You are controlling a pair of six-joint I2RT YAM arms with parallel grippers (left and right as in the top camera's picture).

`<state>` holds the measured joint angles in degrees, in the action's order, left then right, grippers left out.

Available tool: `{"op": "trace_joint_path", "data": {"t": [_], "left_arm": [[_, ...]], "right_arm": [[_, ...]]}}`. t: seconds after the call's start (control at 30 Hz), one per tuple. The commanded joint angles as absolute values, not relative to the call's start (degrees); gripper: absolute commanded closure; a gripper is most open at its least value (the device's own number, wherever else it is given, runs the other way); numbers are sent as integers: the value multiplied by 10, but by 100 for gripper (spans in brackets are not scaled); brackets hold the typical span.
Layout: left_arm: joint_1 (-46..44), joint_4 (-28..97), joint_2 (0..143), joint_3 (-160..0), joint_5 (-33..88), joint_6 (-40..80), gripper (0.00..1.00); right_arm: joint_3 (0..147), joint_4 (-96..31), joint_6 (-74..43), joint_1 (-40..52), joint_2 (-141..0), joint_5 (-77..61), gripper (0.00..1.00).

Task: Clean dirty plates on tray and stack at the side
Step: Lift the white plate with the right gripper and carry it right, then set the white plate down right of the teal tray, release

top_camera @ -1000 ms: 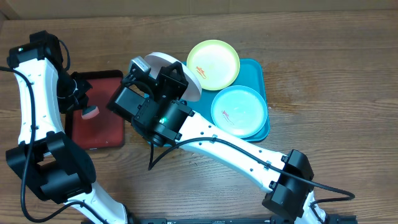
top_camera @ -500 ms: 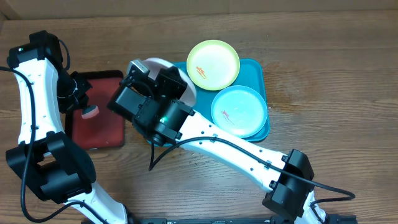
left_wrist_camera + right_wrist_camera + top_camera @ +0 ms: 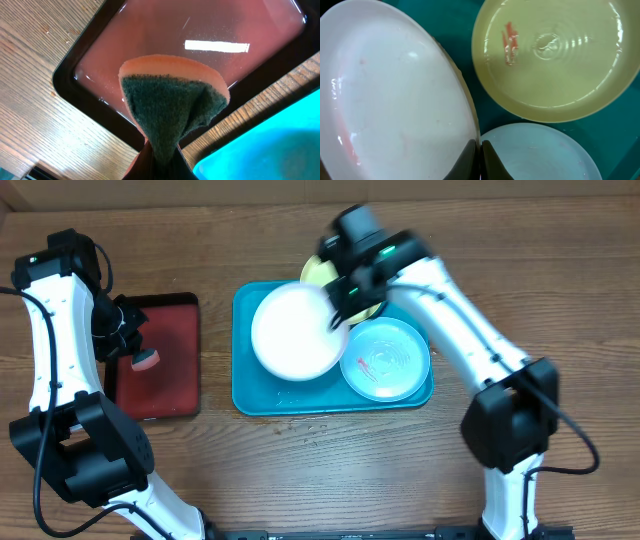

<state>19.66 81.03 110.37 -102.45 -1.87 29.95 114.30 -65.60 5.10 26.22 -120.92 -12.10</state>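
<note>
Right arm reaches from the near right corner across the teal tray (image 3: 240,385), wrist over the tray's far side. Right claw (image 3: 480,150) is pinched shut on the rim of the white plate (image 3: 292,332), which is over the tray's left half. Mint plate (image 3: 385,360) lies in the right half, with a red smear. Yellow-green plate (image 3: 550,60) is at the far edge, also smeared. Left arm bends over the red tray (image 3: 165,380); left claw (image 3: 156,162) clamps a sponge (image 3: 172,100) above it
</note>
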Motion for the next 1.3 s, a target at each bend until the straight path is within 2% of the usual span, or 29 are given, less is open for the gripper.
{"op": "trace_joint_path", "data": {"t": [0.0, 0.33, 0.57, 0.77, 0.97, 1.0, 1.03, 1.07, 1.13, 1.2, 1.27], "left_arm": [[199, 812, 1095, -1026, -14, 309, 96], [199, 808, 1095, -1026, -14, 309, 96], [199, 805, 1095, -1026, -15, 309, 96], [199, 806, 1095, -1026, -15, 309, 96], [199, 805, 1095, -1026, -15, 309, 95], [199, 805, 1095, -1026, -14, 309, 96], [199, 805, 1095, -1026, -14, 309, 96], [199, 805, 1095, -1026, -14, 309, 96], [199, 805, 1095, -1026, -14, 309, 96], [199, 805, 1095, -1026, -14, 309, 96], [199, 805, 1095, -1026, -14, 309, 96]], "right_arm": [[1149, -662, 42, 188, -1192, -247, 96], [1100, -685, 42, -25, -1196, -124, 96], [1009, -643, 23, -142, -1196, -121, 96], [947, -582, -3, -204, -1197, -131, 96], [900, -521, -3, -216, -1197, -131, 96], [893, -515, -3, -216, -1197, -131, 92], [890, -512, -3, -214, -1197, -133, 75], [890, -514, -3, -213, -1197, -140, 67], [891, -516, -3, -213, -1193, -170, 59], [899, -525, -3, -212, -1184, -215, 44], [912, -535, -3, -212, -1173, -240, 36]]}}
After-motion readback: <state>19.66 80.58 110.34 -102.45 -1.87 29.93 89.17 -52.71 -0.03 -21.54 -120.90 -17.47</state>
